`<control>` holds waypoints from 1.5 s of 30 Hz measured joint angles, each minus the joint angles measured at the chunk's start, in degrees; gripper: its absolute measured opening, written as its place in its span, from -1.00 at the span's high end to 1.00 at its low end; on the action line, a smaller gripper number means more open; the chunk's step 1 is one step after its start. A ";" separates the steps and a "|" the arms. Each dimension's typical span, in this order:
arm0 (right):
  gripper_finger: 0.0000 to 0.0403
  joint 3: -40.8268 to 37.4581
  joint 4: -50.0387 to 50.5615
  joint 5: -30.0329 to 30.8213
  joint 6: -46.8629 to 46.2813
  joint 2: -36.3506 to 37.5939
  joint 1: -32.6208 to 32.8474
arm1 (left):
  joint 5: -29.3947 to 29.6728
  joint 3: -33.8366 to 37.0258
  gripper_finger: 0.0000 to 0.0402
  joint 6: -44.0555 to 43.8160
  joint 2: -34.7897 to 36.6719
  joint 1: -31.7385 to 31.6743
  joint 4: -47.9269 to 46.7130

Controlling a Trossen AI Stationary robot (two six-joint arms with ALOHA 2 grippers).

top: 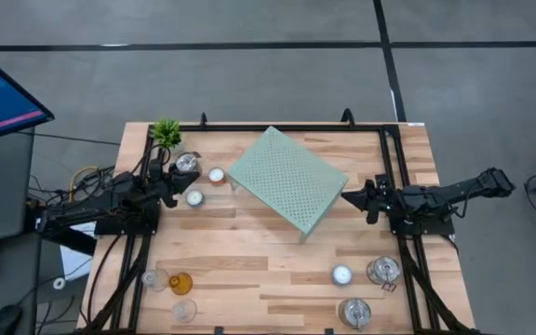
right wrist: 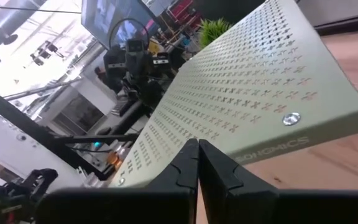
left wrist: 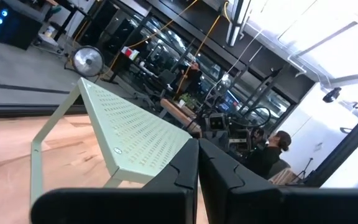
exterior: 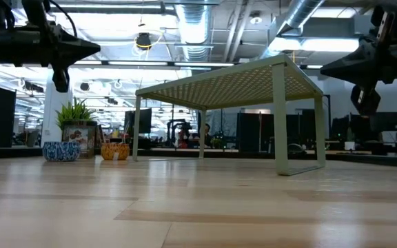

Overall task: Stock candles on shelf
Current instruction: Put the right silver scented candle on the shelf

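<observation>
We see the shelf [top: 288, 180] standing bare at the back middle of the surface [top: 249, 261], turned on a diagonal. Our left tool [top: 171, 177] hangs just off the shelf's left side, fingers pressed together and holding nothing; a silver tin [top: 187, 163] and two tealights [top: 216, 174] lie right beside it, so the left arm is nearer. Our right tool [top: 350, 197], likewise closed and empty, waits by the shelf's right corner, well apart from the candles [top: 382, 271] at the surface's front right.

Embossed lettering "…ONGMICS" — partly hidden, on shelf [right wrist: 278, 93] edge
</observation>
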State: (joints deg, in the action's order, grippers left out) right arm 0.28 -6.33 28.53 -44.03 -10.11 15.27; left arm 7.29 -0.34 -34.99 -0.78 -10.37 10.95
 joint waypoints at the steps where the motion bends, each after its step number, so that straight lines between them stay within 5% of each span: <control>1: 1.00 0.01 0.00 0.00 0.02 0.00 -0.02 | 0.00 0.00 0.95 -0.01 0.00 0.00 0.06; 13: 1.00 7.87 0.76 -0.65 -2.85 0.01 -0.07 | -0.02 0.00 0.95 -0.01 0.01 0.00 0.69; 19: 1.00 25.52 23.75 -3.16 -0.58 -3.17 -0.07 | 0.90 0.00 0.95 0.18 0.00 0.01 0.70; 29: 0.97 50.84 56.12 -6.75 -0.42 -19.45 -0.02 | 3.28 0.00 0.91 0.18 0.02 0.00 0.71; 36: 0.51 60.16 68.59 -31.12 -1.09 -30.86 0.06 | 3.39 0.00 0.79 0.01 0.00 0.00 0.71; 41: 0.11 63.45 71.99 -42.19 -7.30 -37.67 2.02 | 3.39 -0.02 0.67 0.01 0.00 0.00 0.72; 45: 0.00 64.75 74.64 -54.70 -13.14 -42.66 4.26 | 3.39 -0.01 0.57 0.01 0.00 0.00 0.71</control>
State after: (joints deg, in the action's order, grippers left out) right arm 65.03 68.31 -26.16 -57.17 -52.77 19.53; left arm 10.68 -0.35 -34.98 -0.78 -10.37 11.66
